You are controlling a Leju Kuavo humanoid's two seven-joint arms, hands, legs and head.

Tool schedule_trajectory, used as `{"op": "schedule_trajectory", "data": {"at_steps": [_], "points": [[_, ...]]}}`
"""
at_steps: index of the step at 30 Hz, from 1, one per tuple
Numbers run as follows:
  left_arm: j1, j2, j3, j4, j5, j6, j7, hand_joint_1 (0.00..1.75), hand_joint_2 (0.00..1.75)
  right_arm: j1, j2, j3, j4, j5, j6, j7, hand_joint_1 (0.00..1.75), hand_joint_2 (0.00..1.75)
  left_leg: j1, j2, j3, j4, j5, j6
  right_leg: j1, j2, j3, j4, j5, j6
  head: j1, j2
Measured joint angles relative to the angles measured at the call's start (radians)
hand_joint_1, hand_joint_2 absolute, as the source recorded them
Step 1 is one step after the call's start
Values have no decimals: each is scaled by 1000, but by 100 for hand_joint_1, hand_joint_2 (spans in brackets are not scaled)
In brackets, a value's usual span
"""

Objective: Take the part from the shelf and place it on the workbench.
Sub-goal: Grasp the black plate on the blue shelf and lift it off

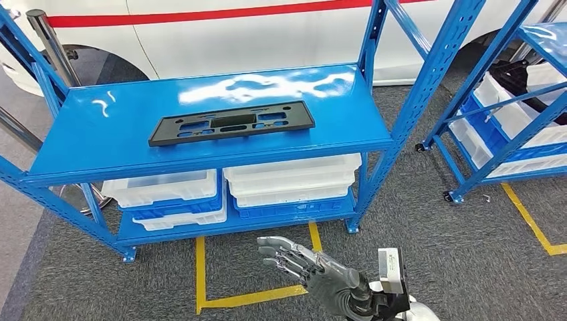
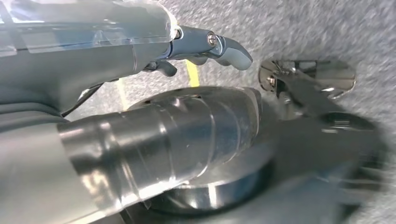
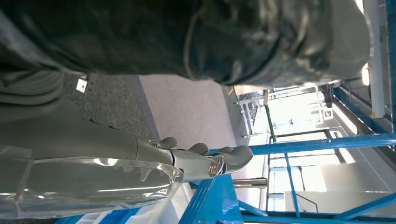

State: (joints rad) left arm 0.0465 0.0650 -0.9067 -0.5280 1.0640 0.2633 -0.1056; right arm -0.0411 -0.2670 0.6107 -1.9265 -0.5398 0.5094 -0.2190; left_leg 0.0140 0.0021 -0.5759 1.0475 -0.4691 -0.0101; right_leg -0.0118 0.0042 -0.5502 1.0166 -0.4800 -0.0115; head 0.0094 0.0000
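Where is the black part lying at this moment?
In the head view, the black part lies flat on the top board of the blue shelf, near its middle, above the white bins and ahead of the right hand.

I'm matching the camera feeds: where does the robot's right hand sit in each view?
Head view: right hand bottom centre, over the carpet.
Right wrist view: close up, fingers toward blue shelving.
Left wrist view: that is the left hand.
Shared: blue shelving, head and right wrist views.

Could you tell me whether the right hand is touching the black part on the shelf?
Apart. In the head view the right hand hangs over the floor below the shelf, while the black part lies flat on its top.
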Motion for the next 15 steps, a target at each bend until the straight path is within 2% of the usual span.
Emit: {"op": "schedule_trajectory", "data": {"at_steps": [1,4,6,7,9,10,11,12,13,14,15], "points": [[-1,0,3,2,0,-1,-1,0,0,0,0,0,0,0,2,0,0,0,-2,-1,12,-28,3,5,1,0,1,1,-2,6,0,0],[0,-2,7,5,-1,-3,-2,0,0,0,0,0,0,0,6,0,0,0,-2,-3,19,-42,-2,28,2,0,2,12,1,26,1,0],[1,-2,8,7,-1,-3,-2,0,0,-2,0,0,0,0,7,0,0,0,-1,-3,30,-48,0,41,-1,-1,-17,59,-26,34,1,0],[1,-3,8,8,-1,-3,-2,0,0,-2,0,0,0,0,7,-1,0,0,-1,-2,34,-49,-1,45,-2,-2,-43,109,-54,37,1,0],[0,-4,8,9,-1,-3,-2,0,0,-3,0,0,0,0,7,-1,0,0,-3,-2,36,-49,-5,50,-2,-2,-117,236,-109,40,1,0],[0,-4,8,9,-1,-3,-2,0,0,-2,0,0,1,0,7,-1,0,0,-5,-2,38,-48,-8,52,-2,-2,-145,278,-118,40,1,0],[1,-4,8,10,-1,-3,-2,0,0,-2,0,0,1,0,8,-1,0,0,-6,-2,42,-48,-12,51,-2,-2,-157,285,-107,39,1,0],[1,-5,8,11,-2,-4,-2,0,0,-2,0,0,1,0,8,-1,0,0,-6,-3,48,-48,-16,50,-1,-2,-147,251,-76,37,1,0],[1,-5,8,11,-2,-4,-2,0,0,-2,0,0,2,0,8,-1,0,0,-7,-3,57,-48,-22,48,-1,-2,-120,184,-30,32,1,0],[1,-6,8,12,-3,-4,-2,0,0,-2,0,0,2,0,8,-1,0,0,-7,-3,66,-48,-27,45,2,-3,-91,117,2,26,1,0],[1,-7,8,13,-4,-5,-2,0,0,-3,0,0,2,0,8,-1,0,0,-8,-4,71,-48,-33,41,6,-4,-68,59,19,20,1,0]]}}
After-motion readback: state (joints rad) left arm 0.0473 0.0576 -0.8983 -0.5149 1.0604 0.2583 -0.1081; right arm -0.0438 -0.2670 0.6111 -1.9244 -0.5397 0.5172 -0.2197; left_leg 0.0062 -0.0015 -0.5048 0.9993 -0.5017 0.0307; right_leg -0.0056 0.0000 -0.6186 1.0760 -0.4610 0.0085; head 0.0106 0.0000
